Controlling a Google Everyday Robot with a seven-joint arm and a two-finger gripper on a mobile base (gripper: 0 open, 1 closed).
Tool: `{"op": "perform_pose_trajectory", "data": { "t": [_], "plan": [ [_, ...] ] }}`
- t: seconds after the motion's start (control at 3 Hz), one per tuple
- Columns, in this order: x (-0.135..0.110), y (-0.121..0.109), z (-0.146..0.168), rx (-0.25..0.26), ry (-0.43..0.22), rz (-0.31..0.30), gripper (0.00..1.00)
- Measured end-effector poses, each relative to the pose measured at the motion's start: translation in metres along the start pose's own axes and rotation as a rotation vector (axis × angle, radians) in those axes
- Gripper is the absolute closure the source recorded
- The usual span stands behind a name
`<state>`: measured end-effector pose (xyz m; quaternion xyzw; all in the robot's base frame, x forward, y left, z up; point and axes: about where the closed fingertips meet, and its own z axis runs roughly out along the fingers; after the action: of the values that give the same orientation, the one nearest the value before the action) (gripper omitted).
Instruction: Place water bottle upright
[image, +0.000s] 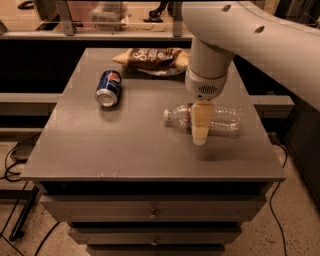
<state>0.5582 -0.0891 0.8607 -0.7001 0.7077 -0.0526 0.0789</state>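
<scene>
The water bottle (225, 118) lies on its side on the right half of the grey table (125, 150), its white cap pointing left toward the table's middle. It is clear and ribbed, with a red label band near the neck. My gripper (200, 134) hangs down from the white arm directly over the bottle's middle, near the label, and its beige tip covers part of the bottle's front side. The bottle rests on the table surface.
A blue Pepsi can (108, 88) lies on its side at the left back of the table. A brown chip bag (152, 58) lies at the back edge. The table's right edge is close to the bottle. Drawers sit below the front edge.
</scene>
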Motion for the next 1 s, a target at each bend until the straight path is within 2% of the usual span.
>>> {"op": "perform_pose_trajectory", "data": {
  "t": [0.33, 0.67, 1.0],
  "plan": [
    [0.000, 0.002, 0.017, -0.036, 0.034, 0.010, 0.26],
    [-0.002, 0.003, 0.020, -0.044, 0.033, 0.016, 0.49],
    [-0.005, 0.002, 0.009, -0.029, -0.036, 0.031, 0.72]
  ]
}}
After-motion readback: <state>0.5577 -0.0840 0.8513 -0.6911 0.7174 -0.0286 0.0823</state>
